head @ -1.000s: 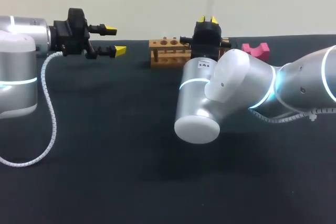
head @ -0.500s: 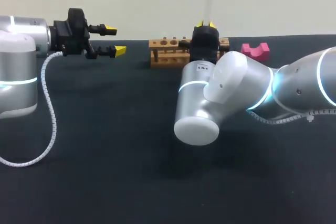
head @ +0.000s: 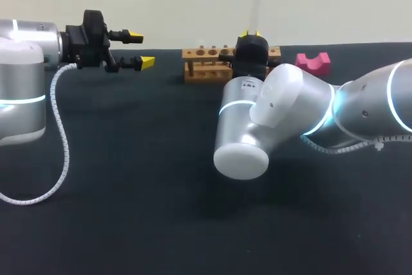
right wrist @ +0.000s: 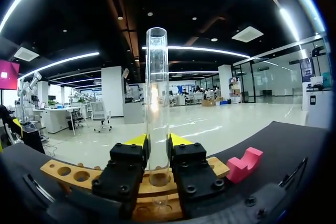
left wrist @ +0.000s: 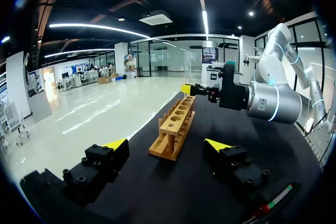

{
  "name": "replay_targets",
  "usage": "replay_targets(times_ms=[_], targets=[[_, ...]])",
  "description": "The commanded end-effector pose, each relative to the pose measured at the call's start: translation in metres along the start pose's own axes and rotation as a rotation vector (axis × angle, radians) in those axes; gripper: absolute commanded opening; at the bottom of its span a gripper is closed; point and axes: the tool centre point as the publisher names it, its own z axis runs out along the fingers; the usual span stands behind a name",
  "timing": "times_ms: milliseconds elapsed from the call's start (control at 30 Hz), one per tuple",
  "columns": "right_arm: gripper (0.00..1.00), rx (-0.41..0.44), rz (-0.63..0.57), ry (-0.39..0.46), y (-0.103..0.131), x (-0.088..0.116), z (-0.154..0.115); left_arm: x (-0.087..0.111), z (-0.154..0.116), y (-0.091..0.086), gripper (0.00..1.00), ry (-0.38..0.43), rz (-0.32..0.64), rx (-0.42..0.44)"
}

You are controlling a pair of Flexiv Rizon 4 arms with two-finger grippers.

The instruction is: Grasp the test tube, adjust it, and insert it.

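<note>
Since the right gripper (right wrist: 157, 141) gripped the test tube (right wrist: 157, 93) upright over a hole in the wooden rack (right wrist: 67, 173), grasping and adjusting looked done and only insertion seemed left, with the left gripper (left wrist: 167, 144) wide open, empty.

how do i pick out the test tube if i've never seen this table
On the dark table, look to the wooden rack at the far edge. The right gripper hangs over it, and the test tube stands upright, clamped between its yellow tips. It is the only transparent thing, unlike the tan rack and the pink block beside it.
</note>
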Motion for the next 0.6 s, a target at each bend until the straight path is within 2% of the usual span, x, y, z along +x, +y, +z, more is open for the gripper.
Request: replay_targets(times_ms=[33, 67, 200, 367, 400, 433, 467, 500, 600], targets=[[0.28, -0.004, 0.002, 0.003, 0.0024, 0.0028, 0.0004, -0.0002, 0.0005, 0.0018, 1.00, 0.002, -0.001, 0.004], [0.34, -0.005, 0.002, 0.005, 0.0027, 0.0034, 0.0003, -0.0002, 0.0005, 0.0018, 1.00, 0.002, -0.001, 0.004], [0.35, -0.006, 0.001, 0.009, 0.0035, 0.0049, -0.0001, -0.0002, 0.0005, 0.0018, 1.00, 0.002, -0.001, 0.004], [0.47, -0.004, -0.003, 0.010, 0.0031, 0.0053, -0.0006, -0.0002, 0.0005, 0.0018, 1.00, 0.002, -0.001, 0.004], [0.53, -0.004, -0.003, 0.010, 0.0028, 0.0048, -0.0009, -0.0002, 0.0005, 0.0018, 1.00, 0.002, -0.001, 0.004], [0.79, -0.003, -0.003, 0.008, 0.0026, 0.0038, -0.0013, -0.0002, 0.0005, 0.0018, 1.00, 0.002, -0.001, 0.004], [0.83, -0.003, -0.003, 0.008, 0.0026, 0.0032, -0.0015, -0.0002, 0.0005, 0.0018, 1.00, 0.002, -0.001, 0.004], [1.00, -0.002, -0.003, 0.006, 0.0024, 0.0022, -0.0019, -0.0002, 0.0005, 0.0018, 1.00, 0.002, -0.001, 0.004], [1.00, 0.001, -0.002, 0.001, 0.0015, -0.0032, -0.0042, -0.0002, 0.0005, 0.0018, 1.00, 0.002, -0.001, 0.004]])
